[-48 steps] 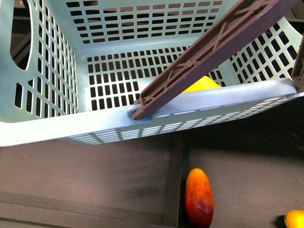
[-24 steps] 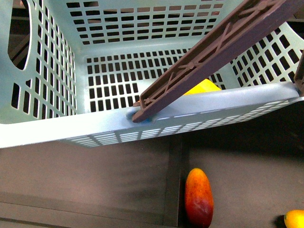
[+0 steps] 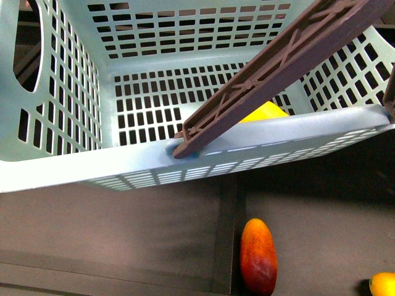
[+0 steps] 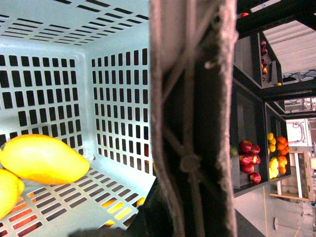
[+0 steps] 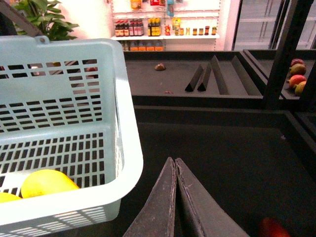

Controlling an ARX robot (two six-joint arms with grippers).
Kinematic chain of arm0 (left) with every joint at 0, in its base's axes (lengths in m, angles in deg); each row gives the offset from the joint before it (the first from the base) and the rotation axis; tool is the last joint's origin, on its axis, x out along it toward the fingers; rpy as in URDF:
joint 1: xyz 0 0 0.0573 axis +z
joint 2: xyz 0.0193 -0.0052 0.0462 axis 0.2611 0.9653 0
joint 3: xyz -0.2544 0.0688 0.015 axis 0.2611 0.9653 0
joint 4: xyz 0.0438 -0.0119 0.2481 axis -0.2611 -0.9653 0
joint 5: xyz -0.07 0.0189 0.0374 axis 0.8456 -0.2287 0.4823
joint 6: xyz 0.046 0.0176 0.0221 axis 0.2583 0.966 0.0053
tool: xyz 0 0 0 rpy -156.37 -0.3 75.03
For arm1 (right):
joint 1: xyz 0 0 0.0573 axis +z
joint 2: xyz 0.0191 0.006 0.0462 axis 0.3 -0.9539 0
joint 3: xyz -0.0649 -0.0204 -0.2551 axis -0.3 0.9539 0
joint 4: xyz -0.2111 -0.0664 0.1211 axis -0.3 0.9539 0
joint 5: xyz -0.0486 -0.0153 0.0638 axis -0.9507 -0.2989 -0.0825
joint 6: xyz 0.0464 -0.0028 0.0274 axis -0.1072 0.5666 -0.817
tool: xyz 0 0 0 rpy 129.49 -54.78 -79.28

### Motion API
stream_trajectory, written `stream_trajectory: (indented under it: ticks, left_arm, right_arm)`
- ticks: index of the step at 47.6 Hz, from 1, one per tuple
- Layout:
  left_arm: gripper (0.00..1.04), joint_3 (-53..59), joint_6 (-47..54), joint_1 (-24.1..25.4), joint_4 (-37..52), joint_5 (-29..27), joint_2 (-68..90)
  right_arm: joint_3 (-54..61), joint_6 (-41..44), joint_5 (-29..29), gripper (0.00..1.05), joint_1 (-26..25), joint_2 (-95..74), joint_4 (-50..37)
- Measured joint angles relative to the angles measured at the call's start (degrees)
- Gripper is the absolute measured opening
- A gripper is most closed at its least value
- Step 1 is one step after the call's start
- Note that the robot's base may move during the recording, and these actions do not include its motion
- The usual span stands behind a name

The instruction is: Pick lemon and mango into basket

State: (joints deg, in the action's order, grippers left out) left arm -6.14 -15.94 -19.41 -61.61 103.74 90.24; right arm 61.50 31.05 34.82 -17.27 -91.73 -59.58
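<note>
The light teal basket [image 3: 74, 166] fills the upper front view, hanging over a dark shelf. Its brown handle [image 3: 278, 68] crosses diagonally. My left gripper [image 4: 187, 210] is shut on that handle [image 4: 192, 98], and the handle hides most of the fingers. A yellow lemon [image 4: 44, 158] with pointed ends lies on the basket floor beside a second yellow fruit [image 4: 7, 192]; one shows behind the rim [image 3: 265, 112] and through the wall [image 5: 47, 183]. A red-orange mango [image 3: 258, 256] lies on the shelf below the basket. My right gripper [image 5: 175, 162] is shut and empty, beside the basket rim [image 5: 129, 148].
A yellow-orange fruit [image 3: 382, 285] sits at the shelf's near right corner. A blurred red fruit [image 5: 274, 228] lies near my right gripper. Dark display bins hold red apples [image 4: 249, 160] and orange fruit [image 4: 280, 148]. Triangular dividers [image 5: 207, 76] stand on a farther shelf.
The basket has swayed very slightly, its rim and handle shifting a little. The fruit on the shelf has not moved.
</note>
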Motion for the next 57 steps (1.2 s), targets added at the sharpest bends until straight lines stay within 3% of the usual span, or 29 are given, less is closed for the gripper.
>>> stream_trajectory:
  ticks: [18,23,33,41,49,57]
  left_arm:
    - [0.04,0.00,0.04,0.00,0.00,-0.07,0.00]
    - [0.04,0.00,0.07,0.00,0.00,-0.02,0.00]
    - [0.04,0.00,0.02,0.02,0.00,-0.11,0.02]
    - [0.04,0.00,0.07,0.04,0.00,-0.13,0.02]
    - [0.04,0.00,0.07,0.02,0.00,-0.11,0.02]
    - [0.04,0.00,0.07,0.02,-0.02,-0.15,0.02]
  right_arm:
    - [0.00,-0.02,0.02,0.02,0.00,6.36,6.40]
    - [-0.02,0.00,0.02,0.02,0.00,14.45,15.96]
    - [-0.02,0.02,0.00,0.02,0.00,16.24,16.68]
    - [-0.02,0.04,0.00,0.35,0.00,16.33,16.68]
    - [-0.02,0.04,0.00,0.56,0.00,16.33,16.68]
    - [-0.02,0.04,0.00,0.85,0.00,16.33,16.68]
